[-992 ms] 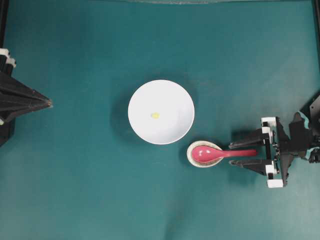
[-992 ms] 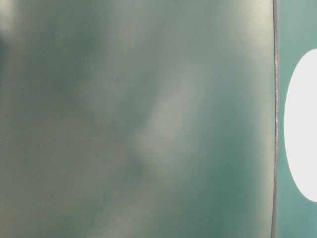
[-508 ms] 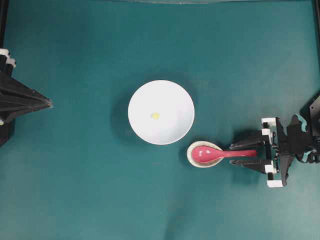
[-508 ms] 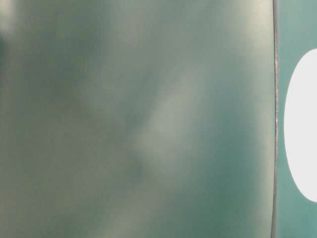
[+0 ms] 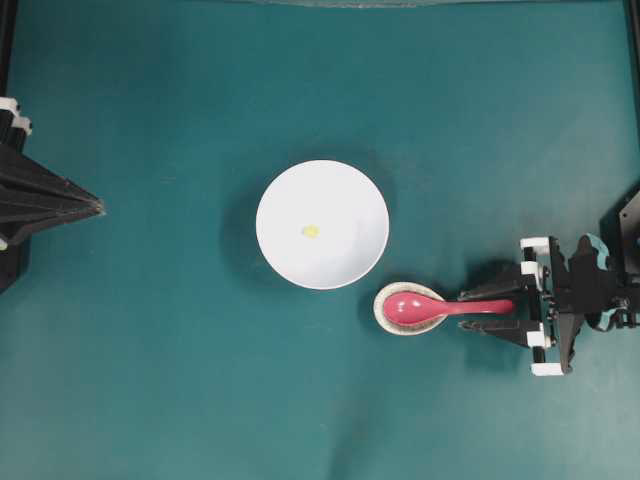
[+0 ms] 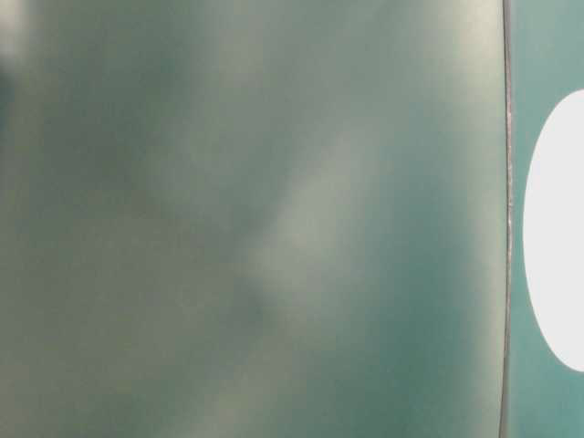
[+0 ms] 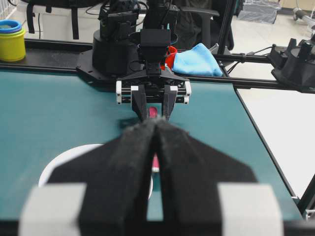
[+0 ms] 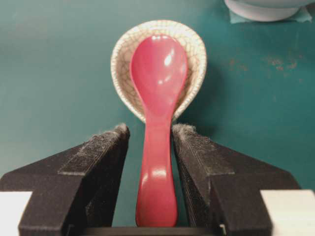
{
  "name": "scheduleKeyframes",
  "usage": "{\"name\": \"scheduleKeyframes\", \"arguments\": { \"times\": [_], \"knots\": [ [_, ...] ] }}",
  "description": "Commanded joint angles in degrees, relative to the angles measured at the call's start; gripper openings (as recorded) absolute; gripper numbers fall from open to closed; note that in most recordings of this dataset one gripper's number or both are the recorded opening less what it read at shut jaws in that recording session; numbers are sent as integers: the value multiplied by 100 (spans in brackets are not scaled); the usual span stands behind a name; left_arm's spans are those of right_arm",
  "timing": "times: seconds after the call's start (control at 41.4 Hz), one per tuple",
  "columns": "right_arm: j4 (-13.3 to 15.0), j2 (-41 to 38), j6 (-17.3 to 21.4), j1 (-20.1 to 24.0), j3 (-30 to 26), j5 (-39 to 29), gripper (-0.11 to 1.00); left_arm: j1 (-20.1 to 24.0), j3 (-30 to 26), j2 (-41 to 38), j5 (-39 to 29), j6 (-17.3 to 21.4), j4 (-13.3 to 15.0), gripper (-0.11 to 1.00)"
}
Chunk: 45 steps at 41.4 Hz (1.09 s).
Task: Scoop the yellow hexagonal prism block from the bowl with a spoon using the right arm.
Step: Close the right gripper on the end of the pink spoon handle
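Observation:
The large white bowl (image 5: pixel 345 195) sits mid-table with the tiny yellow hexagonal prism block (image 5: pixel 311 231) lying inside it. Just below and right of it, the pink-red spoon (image 5: pixel 415 306) lies with its scoop in a small speckled spoon rest (image 5: pixel 381 310), handle pointing right. My right gripper (image 5: pixel 466 308) straddles that handle. In the right wrist view the spoon (image 8: pixel 158 98) runs between the fingers of the right gripper (image 8: pixel 150 129), with thin strips of table showing on both sides, so it is open. My left gripper (image 5: pixel 100 207) rests shut at the left edge, far from the bowl.
The table-level view is mostly a blurred grey-green surface, with part of the bowl (image 6: pixel 557 228) at its right edge. The left wrist view shows the left gripper (image 7: pixel 156 123), the bowl (image 7: pixel 64 157) and, off the table behind the right arm, a blue cloth (image 7: pixel 199 59).
The right gripper's fingers have drawn in closer around the spoon handle. The spoon, the bowl, the block and the left arm have not moved.

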State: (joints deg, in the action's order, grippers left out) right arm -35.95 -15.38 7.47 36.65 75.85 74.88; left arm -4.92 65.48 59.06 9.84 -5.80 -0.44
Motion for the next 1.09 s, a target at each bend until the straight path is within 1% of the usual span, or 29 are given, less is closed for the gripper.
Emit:
{"name": "scheduleKeyframes", "arguments": {
  "times": [0.0, 0.314, 0.895, 0.967, 1.016, 1.064],
  "knots": [
    [-18, 70, -18, 26, 0, 44, 47, -9, -176, -44, 53, -9, -9, 1],
    [-18, 70, -167, 26, -26, 97, 47, -9, -176, -44, 53, -9, -18, 1],
    [-18, 70, -176, 26, -26, 158, 47, -9, -185, -35, 53, -9, -9, 1],
    [-18, 70, -176, 26, -26, 185, 43, -9, -185, -35, 53, -9, -9, 1],
    [-18, 79, -176, 26, -26, 220, 37, -9, -176, -44, 62, -9, -18, 1],
    [-9, 123, -176, 26, -18, 255, 30, -9, -185, -35, 53, -9, -18, 1]
  ]
}}
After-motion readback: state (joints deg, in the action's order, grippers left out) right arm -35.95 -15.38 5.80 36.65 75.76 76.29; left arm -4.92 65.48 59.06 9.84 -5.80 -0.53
